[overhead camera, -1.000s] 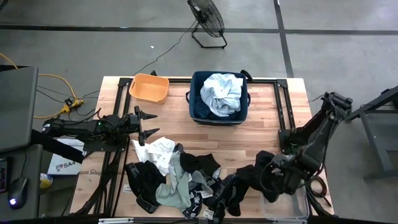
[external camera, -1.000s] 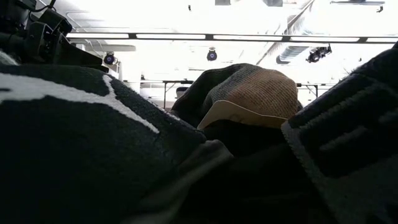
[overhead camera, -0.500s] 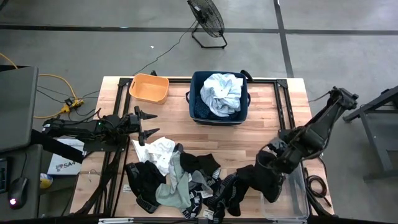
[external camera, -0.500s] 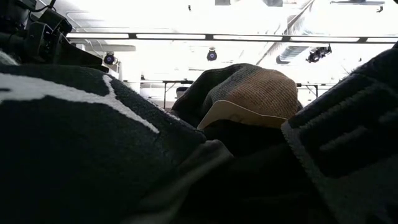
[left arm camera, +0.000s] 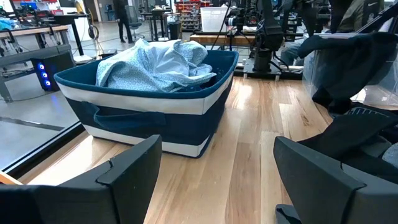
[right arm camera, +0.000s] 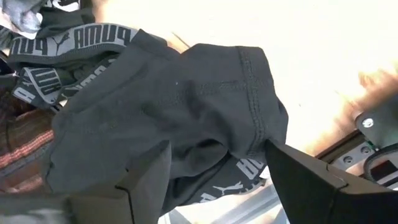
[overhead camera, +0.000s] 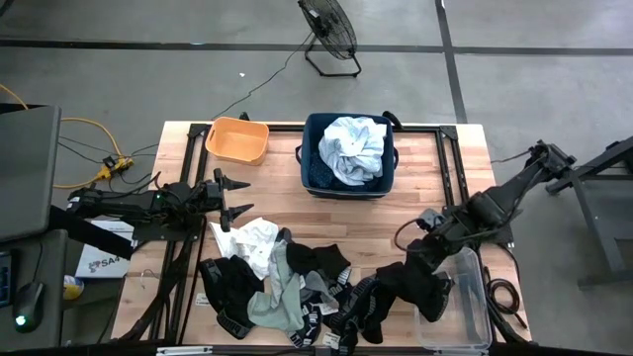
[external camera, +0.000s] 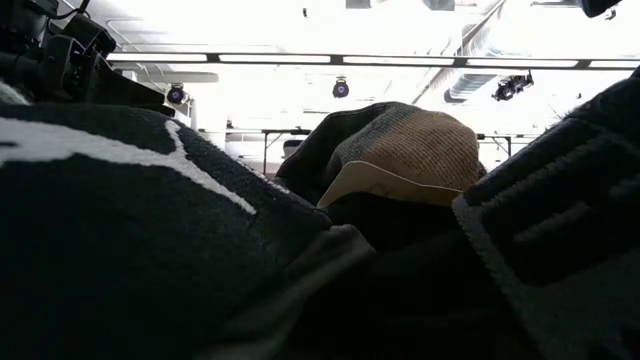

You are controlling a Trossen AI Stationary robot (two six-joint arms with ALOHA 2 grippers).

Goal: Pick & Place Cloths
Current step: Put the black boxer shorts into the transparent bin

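Observation:
A pile of cloths lies along the table's near edge: a white piece (overhead camera: 252,237), a grey-green piece (overhead camera: 279,297), and black pieces with lettered waistbands (overhead camera: 326,305). A pale blue-white shirt (overhead camera: 354,146) lies in the navy bin (overhead camera: 315,170). My right gripper (overhead camera: 420,250) is open just above a black piece (overhead camera: 420,289) at the pile's right end. That black piece fills the right wrist view (right arm camera: 174,106) between and beyond the spread fingers. My left gripper (overhead camera: 247,197) is open and empty over the table's left side, pointing at the bin (left arm camera: 155,118).
An orange tub (overhead camera: 237,139) stands at the far left. A clear plastic tub (overhead camera: 465,314) sits at the near right corner beside the black piece. Cloths close to the low camera (external camera: 150,230) block most of the low view. Bare wood (overhead camera: 386,222) lies between bin and pile.
My right gripper has moved from over the near right corner toward the table's far edge and a little to the left, with the arm stretching out higher over the table. The black piece below it stays on the table.

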